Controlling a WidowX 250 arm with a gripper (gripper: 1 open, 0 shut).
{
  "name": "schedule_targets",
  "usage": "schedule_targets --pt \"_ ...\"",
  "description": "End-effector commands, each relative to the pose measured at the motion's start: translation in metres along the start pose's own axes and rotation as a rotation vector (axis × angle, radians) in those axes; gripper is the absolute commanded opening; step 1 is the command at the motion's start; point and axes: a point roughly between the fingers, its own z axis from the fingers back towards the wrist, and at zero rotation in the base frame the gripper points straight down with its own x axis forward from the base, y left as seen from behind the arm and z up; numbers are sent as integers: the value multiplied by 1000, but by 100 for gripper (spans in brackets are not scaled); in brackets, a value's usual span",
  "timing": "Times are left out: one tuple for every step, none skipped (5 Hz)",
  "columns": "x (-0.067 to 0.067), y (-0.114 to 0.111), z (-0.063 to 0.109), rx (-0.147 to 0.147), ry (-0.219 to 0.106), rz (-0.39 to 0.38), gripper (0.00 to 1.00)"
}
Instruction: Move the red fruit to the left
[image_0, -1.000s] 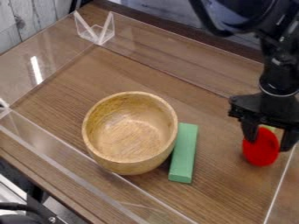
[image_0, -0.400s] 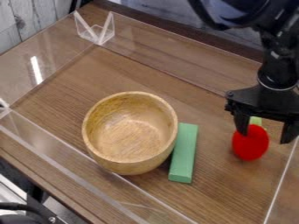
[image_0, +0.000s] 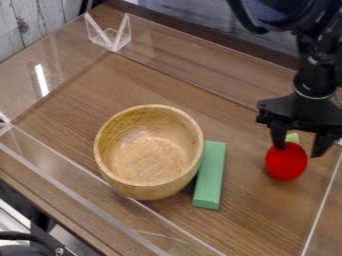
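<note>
The red fruit (image_0: 285, 161), a small strawberry-like toy with a green leafy top, sits on the wooden table at the right, close to the clear right wall. My gripper (image_0: 297, 140) hangs directly over it. Its black fingers (image_0: 325, 146) are spread wide on either side of the fruit's green top. The jaws stand open and nothing is gripped; the fruit rests on the table by itself.
A wooden bowl (image_0: 148, 151) stands left of centre, with a green rectangular block (image_0: 211, 174) lying along its right side. Clear plastic walls (image_0: 80, 60) enclose the table. A small clear stand (image_0: 108, 33) is at the back left.
A second ago the gripper was shut on the red fruit. It has since opened, let the fruit go slightly further left, and lifted a little above it.
</note>
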Motion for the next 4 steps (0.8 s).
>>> schedule_targets --pt "18 -2 35 -40 -58 16 0" --pt "27 3 70 -76 -75 42 0" --pt "45 40 101 -102 -101 93 0" --pt "49 56 102 -109 -109 125 0"
